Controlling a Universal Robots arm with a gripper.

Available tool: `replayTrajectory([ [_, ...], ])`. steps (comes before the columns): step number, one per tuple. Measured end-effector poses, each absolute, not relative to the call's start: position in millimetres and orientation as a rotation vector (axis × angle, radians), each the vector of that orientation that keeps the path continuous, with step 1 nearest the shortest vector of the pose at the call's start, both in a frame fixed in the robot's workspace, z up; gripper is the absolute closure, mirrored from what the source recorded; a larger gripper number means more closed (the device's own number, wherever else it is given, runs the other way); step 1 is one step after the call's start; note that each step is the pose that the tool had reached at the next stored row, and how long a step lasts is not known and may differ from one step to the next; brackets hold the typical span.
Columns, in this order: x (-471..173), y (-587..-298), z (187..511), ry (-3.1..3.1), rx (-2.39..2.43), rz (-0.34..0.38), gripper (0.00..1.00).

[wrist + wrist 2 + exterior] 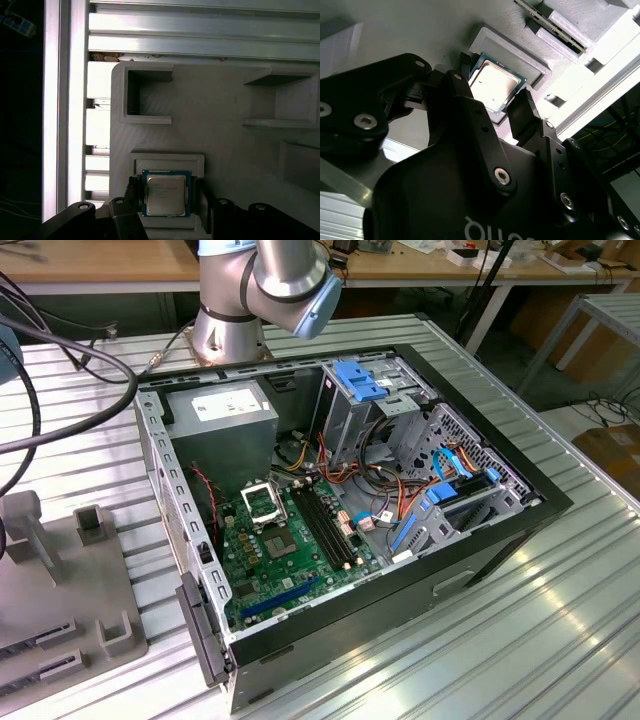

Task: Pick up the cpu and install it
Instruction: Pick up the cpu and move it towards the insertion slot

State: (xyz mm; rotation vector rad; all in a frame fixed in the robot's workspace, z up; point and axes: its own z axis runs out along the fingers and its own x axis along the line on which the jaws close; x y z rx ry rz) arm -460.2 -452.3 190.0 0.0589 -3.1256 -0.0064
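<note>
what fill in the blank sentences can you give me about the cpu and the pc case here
1. The holder that seats the cpu is ___ in colour.
2. The gripper is nearest to the ___.
3. In the exterior view, the silver-framed socket on the green board is ___.
4. The computer case lies with its side ___.
Missing words: gray; cpu; empty; open.

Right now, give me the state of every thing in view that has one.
cpu: lying flat in the grey holder, not lifted.
gripper: half open, one finger on each side of the cpu.
computer case: lying on its side, side panel off, inside exposed.
socket: on the green board, looks empty.
</note>
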Motion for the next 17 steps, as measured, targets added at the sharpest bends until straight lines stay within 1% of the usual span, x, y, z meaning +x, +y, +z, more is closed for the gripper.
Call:
replayTrajectory([
  [4,-460.2,-452.3,190.0,-3.126,0.059,-0.006,0.44],
  [5,-460.3,-452.3,190.0,-3.126,0.059,-0.006,0.51],
  [16,-460.4,-452.3,190.0,-3.126,0.059,-0.006,0.51],
  [17,-460.4,-452.3,190.0,-3.126,0.059,-0.006,0.50],
])
